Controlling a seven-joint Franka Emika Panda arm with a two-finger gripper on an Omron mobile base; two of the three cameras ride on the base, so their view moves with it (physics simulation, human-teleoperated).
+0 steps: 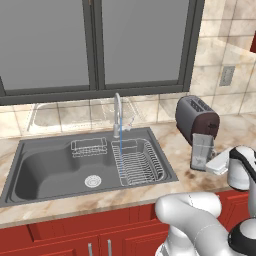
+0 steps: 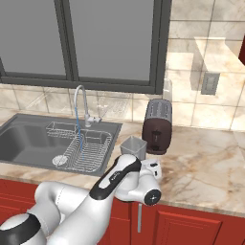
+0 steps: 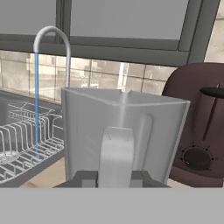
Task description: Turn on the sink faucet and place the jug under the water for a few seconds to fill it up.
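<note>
The jug [image 3: 87, 127], translucent grey with a side handle, stands on the marble counter right of the sink [image 1: 45, 165] and just in front of the toaster. My gripper [image 3: 114, 178] is at the jug's handle, with a fingertip pressed on each side of it. In the left base view the jug [image 1: 201, 150] sits against my gripper [image 1: 207, 162]. The sink faucet [image 1: 117, 112] is a chrome gooseneck at the basin's back rim. Water [image 1: 120, 145] runs from it in a thin blue stream onto the wire rack. The jug [image 2: 132, 146] stands apart from the stream, to its right.
A wire dish rack [image 1: 140, 162] fills the sink's right part under the stream. A dark toaster [image 1: 196, 119] stands close behind the jug. A small wire basket [image 1: 89, 147] hangs at the basin's back. Windows and a tiled wall rise behind the counter.
</note>
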